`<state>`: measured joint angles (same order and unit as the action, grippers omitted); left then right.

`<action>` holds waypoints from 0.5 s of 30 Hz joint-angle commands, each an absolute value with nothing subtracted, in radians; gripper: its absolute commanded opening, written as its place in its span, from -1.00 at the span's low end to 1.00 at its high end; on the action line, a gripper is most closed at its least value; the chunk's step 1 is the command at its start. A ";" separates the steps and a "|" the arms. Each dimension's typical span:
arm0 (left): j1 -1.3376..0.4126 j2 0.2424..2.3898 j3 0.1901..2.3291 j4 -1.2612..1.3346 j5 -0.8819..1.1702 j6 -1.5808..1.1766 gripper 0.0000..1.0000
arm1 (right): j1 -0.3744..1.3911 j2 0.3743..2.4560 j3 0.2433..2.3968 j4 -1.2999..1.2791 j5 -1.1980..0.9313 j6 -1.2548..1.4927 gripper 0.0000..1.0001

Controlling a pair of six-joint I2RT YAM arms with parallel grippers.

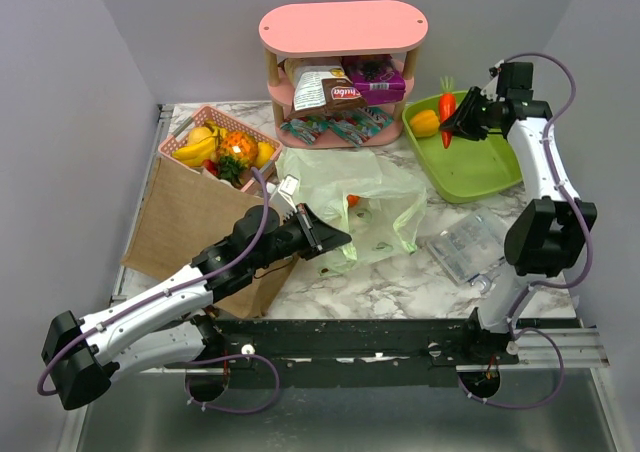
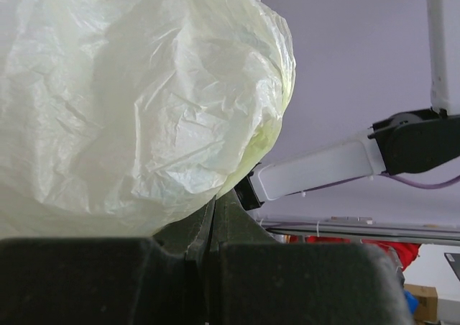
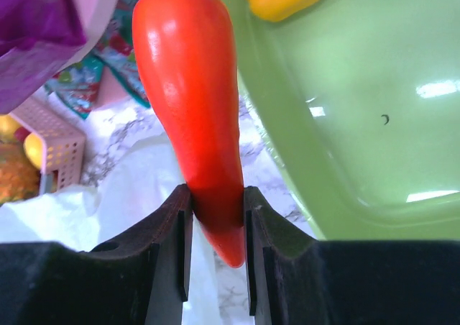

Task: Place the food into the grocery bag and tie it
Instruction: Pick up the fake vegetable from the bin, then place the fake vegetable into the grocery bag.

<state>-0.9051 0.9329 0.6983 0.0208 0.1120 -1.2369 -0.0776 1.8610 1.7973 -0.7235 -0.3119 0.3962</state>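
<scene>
The pale-green translucent grocery bag lies crumpled on the marble table. My left gripper is shut on its edge; in the left wrist view the jaws pinch the film and the bag bulges above them. A small orange item shows inside the bag. My right gripper is shut on an orange-red carrot held over the left end of the green tray. In the right wrist view the carrot points tip-down between the fingers of that gripper.
A yellow pepper lies in the tray. The pink shelf holds a snack pack and a purple box. A pink basket of fruit stands by the brown paper bag. A clear plastic pack lies at the right.
</scene>
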 commanded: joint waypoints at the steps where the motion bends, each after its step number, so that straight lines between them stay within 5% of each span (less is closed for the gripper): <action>1: -0.900 0.923 0.712 0.041 0.084 -1.238 -1.00 | -0.072 1.771 1.753 -0.771 -0.416 0.416 -0.83; 5: -0.900 0.927 0.714 0.045 0.078 -1.236 -1.00 | -0.068 1.670 1.711 -0.774 -0.474 0.433 -0.98; 15: -0.901 0.930 0.707 0.072 0.060 -1.222 -1.00 | -0.060 1.366 1.521 -0.730 -0.672 0.528 -0.99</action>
